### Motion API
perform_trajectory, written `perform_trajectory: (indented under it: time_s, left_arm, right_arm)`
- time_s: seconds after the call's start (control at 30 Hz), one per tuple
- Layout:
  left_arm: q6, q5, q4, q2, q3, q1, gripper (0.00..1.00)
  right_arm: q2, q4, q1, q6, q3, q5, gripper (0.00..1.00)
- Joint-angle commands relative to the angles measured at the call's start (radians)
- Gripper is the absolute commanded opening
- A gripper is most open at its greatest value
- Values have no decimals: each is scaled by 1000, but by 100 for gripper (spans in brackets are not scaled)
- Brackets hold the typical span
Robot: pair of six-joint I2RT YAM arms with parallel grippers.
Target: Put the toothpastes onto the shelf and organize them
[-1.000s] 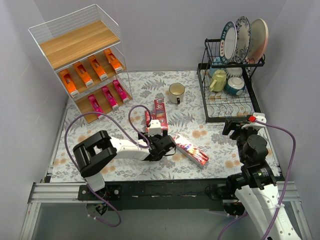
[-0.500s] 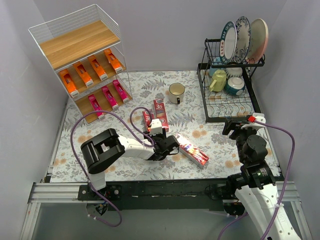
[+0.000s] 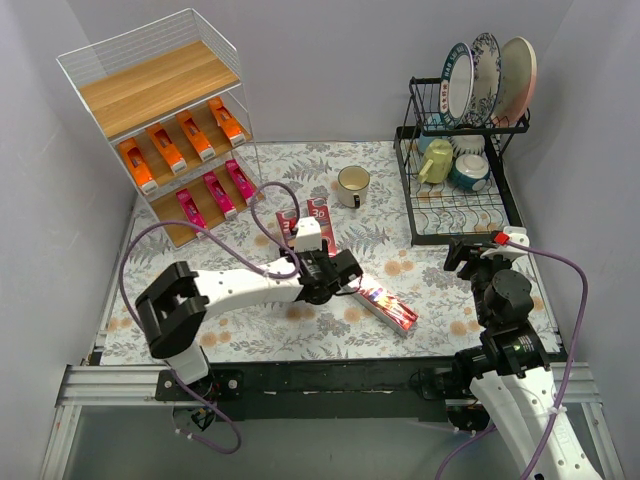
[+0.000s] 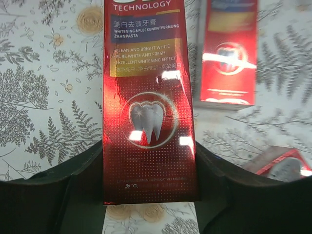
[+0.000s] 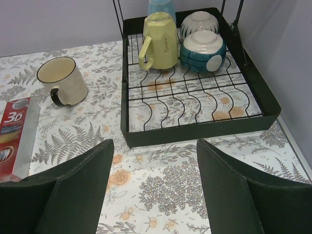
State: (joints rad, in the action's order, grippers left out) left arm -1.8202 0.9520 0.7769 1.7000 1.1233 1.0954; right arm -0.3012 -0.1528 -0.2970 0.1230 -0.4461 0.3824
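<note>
My left gripper is shut on the near end of a dark red toothpaste carton, held flat over the flowered cloth. In the top view the left wrist covers most of that carton. A second dark red carton lies just to its right, and a third lies slanted near the front. The shelf stands at the back left, with orange cartons on its middle board and magenta ones on the bottom board. My right gripper hangs open and empty in front of the rack.
A cream mug stands behind the red cartons. The black dish rack at the back right holds plates, cups and bowls. Purple cables loop over the left arm.
The left gripper closed on the dark red carton, and the wrist rose, shifting slightly back. The right arm barely moved.
</note>
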Motion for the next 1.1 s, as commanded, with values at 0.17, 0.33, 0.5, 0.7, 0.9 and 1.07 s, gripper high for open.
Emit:
perform_trajectory:
  time_s: [0.17,0.33,0.5,0.7,0.9,1.07]
  left_arm:
    - [366,-33,15,-273,294,1,30]
    - [488,20,82,-218,618,1,30]
    - [677,117,116,-122,923,-3,28]
    - [1015,277,-86,-75,1113,-35,28]
    - [1507,395,-759,-177,899,-88,27]
    - [1535,369,-724,-166,932,-189,28]
  right_arm:
    - [-3,59,-7,-16,-6,0,76]
    - [-1,58,-7,-14,-6,3,76]
    - [-1,58,-7,-16,-5,1,77]
    - [2,59,-8,-19,-3,3,77]
    - [10,58,-10,-19,0,3,77]
    - [14,61,-10,-19,1,-4,76]
